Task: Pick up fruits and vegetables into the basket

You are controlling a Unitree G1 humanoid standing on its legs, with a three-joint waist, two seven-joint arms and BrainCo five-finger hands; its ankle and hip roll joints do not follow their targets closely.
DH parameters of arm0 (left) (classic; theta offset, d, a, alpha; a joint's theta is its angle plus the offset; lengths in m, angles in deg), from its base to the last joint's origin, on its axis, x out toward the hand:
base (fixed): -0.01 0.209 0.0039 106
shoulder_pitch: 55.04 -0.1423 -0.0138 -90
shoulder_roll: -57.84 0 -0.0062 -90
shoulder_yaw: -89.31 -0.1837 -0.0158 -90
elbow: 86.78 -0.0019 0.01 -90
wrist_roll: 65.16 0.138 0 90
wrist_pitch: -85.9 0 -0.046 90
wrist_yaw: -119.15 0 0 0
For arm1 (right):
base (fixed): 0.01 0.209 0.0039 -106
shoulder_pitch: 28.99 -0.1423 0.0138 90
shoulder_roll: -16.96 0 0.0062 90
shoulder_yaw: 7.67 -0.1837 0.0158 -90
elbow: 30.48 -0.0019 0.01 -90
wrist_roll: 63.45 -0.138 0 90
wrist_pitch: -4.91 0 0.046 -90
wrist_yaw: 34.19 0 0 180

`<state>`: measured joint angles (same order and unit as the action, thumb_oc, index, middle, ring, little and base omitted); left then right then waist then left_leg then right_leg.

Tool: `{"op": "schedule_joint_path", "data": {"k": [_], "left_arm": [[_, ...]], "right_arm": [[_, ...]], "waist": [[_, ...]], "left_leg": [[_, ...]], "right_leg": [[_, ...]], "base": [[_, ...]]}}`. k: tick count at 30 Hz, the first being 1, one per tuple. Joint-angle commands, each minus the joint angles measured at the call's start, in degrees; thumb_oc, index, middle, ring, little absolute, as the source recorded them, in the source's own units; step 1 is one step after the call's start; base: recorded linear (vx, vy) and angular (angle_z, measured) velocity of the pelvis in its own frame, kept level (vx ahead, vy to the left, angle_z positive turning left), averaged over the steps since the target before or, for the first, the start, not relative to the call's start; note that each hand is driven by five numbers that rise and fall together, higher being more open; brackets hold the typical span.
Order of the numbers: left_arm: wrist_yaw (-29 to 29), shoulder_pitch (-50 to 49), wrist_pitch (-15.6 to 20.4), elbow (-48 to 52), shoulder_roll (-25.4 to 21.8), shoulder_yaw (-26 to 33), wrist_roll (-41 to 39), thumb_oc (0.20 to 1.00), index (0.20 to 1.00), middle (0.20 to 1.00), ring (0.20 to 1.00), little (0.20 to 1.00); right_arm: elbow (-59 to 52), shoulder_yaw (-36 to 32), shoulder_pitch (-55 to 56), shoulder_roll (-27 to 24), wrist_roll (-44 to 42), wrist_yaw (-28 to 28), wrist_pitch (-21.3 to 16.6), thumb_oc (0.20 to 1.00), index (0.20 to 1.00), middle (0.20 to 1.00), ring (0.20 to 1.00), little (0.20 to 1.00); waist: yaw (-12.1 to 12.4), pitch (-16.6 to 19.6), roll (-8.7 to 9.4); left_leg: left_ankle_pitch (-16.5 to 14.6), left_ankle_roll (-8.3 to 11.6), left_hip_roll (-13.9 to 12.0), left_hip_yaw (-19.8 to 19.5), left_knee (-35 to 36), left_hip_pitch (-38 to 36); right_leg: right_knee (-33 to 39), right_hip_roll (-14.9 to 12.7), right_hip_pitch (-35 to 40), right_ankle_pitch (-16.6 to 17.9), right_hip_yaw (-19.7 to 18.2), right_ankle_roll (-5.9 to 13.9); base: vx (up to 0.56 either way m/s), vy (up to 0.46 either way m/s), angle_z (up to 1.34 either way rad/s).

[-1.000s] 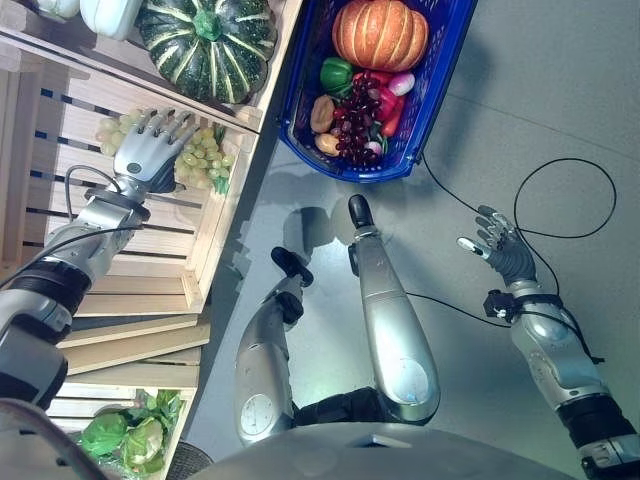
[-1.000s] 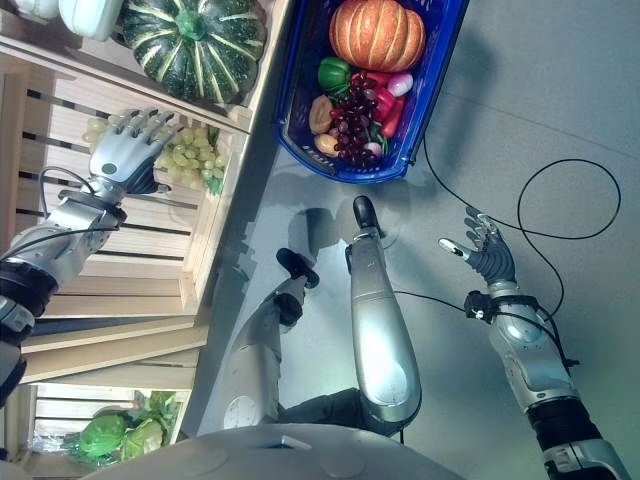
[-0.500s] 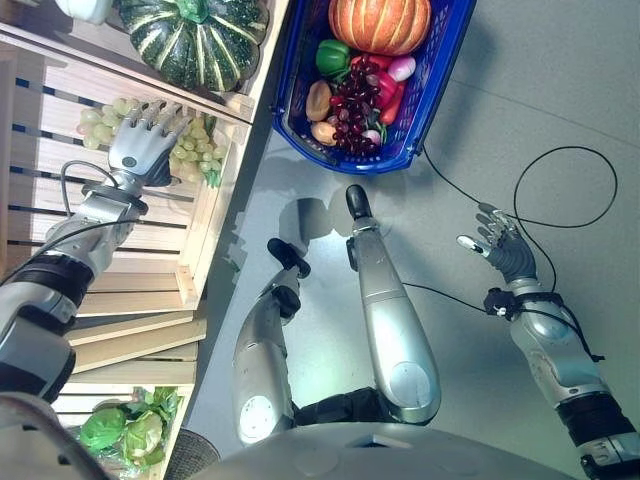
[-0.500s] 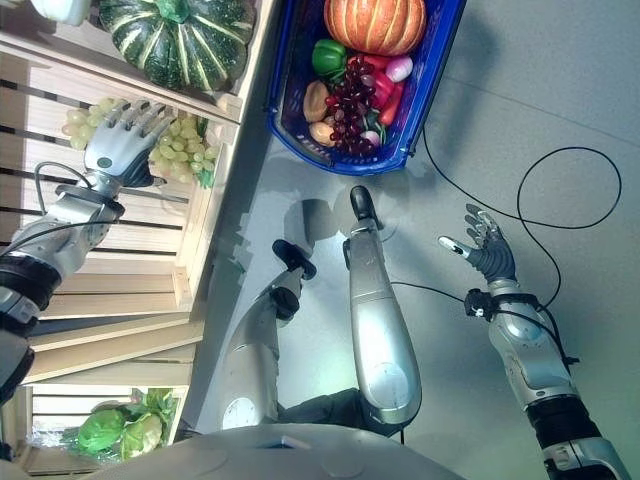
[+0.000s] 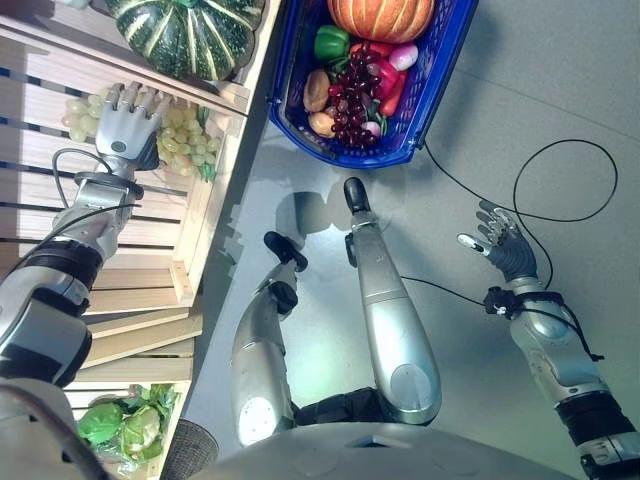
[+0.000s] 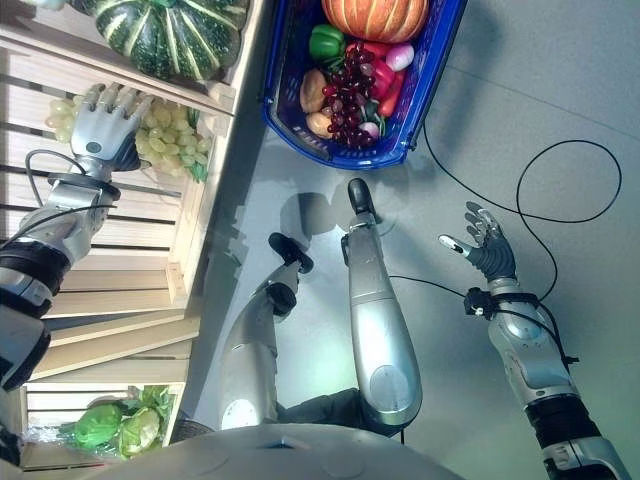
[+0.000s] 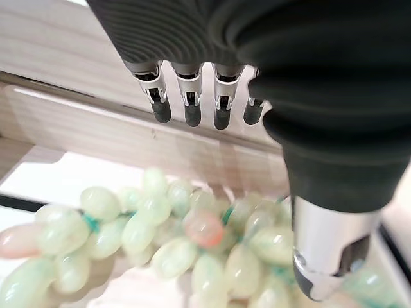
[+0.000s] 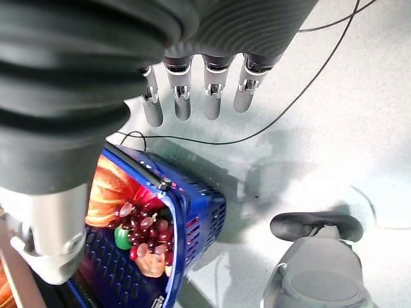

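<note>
- Green grapes (image 5: 180,150) lie in the wooden crate (image 5: 205,215) on the robot's left, the bunch stretched along the crate's far wall, from beside the left hand's fingertips toward the corner nearest the basket.
- Left hand (image 5: 127,122) hovers over the bunch with fingers straight and spread, holding nothing; in its wrist view the grapes (image 7: 173,237) sit directly beneath the palm, below the fingers (image 7: 191,96) and beside the thumb, not yet touched as far as I can tell.
- Left hand is far the nearer of the two, so the coming grasp looks like a straight descent and a closing of the fingers across the bunch's short side.
- Right hand (image 5: 503,243) hangs open over the floor, well apart from the crates, empty.
- Blue basket (image 5: 437,85) stands on the floor just beside the crates; it holds an orange pumpkin (image 5: 380,17), dark red grapes (image 5: 350,105), a green pepper (image 5: 332,43) and several smaller pieces.
- A striped green squash (image 5: 190,30) rests in the next crate beyond the grapes, and leafy greens (image 5: 120,425) fill a crate nearer the robot.
</note>
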<state>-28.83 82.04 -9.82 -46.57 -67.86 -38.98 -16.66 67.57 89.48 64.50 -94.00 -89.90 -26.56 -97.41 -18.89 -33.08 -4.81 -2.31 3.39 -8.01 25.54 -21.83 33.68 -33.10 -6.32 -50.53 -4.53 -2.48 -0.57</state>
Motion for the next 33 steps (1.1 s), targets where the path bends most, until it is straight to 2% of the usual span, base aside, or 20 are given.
{"op": "schedule_joint_path", "data": {"k": [1,6,12,18,24,33], "left_arm": [[-2.5,-0.8,-5.9,-5.2,0.3,2.2,0.4,1.000,1.000,1.000,1.000,1.000],[-6.2,-0.5,-9.8,-10.1,2.0,1.3,0.4,1.000,1.000,1.000,1.000,1.000],[-6.5,-0.2,-14.0,-14.0,2.7,1.5,0.9,1.000,1.000,1.000,1.000,1.000],[-3.5,-0.7,-16.5,-15.4,3.4,2.2,3.5,1.000,1.000,1.000,1.000,1.000],[0.9,-1.2,-22.4,-14.9,2.7,3.6,7.4,1.000,1.000,1.000,1.000,1.000],[1.1,2.2,-23.9,-14.8,1.1,3.4,6.0,1.000,1.000,1.000,1.000,1.000]], "right_arm": [[-1.3,0.2,0.7,0.3,-1.9,0.9,-2.5,1.000,1.000,1.000,1.000,1.000],[-0.9,0.7,-0.5,0.2,-3.0,1.2,-2.3,1.000,1.000,1.000,1.000,1.000],[-0.2,1.0,-1.6,0.1,-4.4,1.5,-2.7,1.000,1.000,1.000,1.000,1.000],[0.2,1.3,-2.3,0.1,-4.7,1.8,-3.2,1.000,1.000,1.000,1.000,1.000],[0.2,1.6,-2.6,0.0,-4.9,2.9,-4.5,1.000,1.000,1.000,1.000,1.000],[0.2,1.8,-3.2,-0.2,-5.4,3.4,-5.9,1.000,1.000,1.000,1.000,1.000]], "waist": [[-3.0,3.3,-1.03],[-3.2,3.3,-0.50],[-3.2,3.3,0.13],[-3.1,3.3,0.44],[-2.7,3.3,0.48],[-2.7,3.3,0.57]], "left_leg": [[-2.3,2.63,-3.7,-1.6,-8.1,6.0],[-2.1,2.92,-4.0,-1.8,-8.5,7.1],[-2.1,3.16,-4.4,-2.0,-9.0,8.5],[-2.1,3.30,-4.6,-2.3,-9.3,9.6],[-2.0,3.32,-4.5,-2.7,-9.2,10.9],[-2.0,3.25,-4.5,-3.1,-9.7,12.6]], "right_leg": [[0.6,-1.2,-0.6,-0.9,2.2,4.83],[0.4,-0.9,-1.6,-0.7,2.2,4.68],[0.2,-0.6,-2.7,-0.5,2.3,4.45],[-0.1,-0.4,-3.8,-0.5,2.4,4.21],[-0.1,-0.3,-4.9,-0.4,2.6,3.96],[-0.2,-0.2,-6.3,-0.2,2.8,3.87]], "base": [[-0.01,-0.010,-0.03],[0.00,0.000,0.00],[-0.01,-0.008,-0.02],[0.00,-0.004,-0.02],[0.00,0.000,0.01],[0.00,0.000,0.00]]}}
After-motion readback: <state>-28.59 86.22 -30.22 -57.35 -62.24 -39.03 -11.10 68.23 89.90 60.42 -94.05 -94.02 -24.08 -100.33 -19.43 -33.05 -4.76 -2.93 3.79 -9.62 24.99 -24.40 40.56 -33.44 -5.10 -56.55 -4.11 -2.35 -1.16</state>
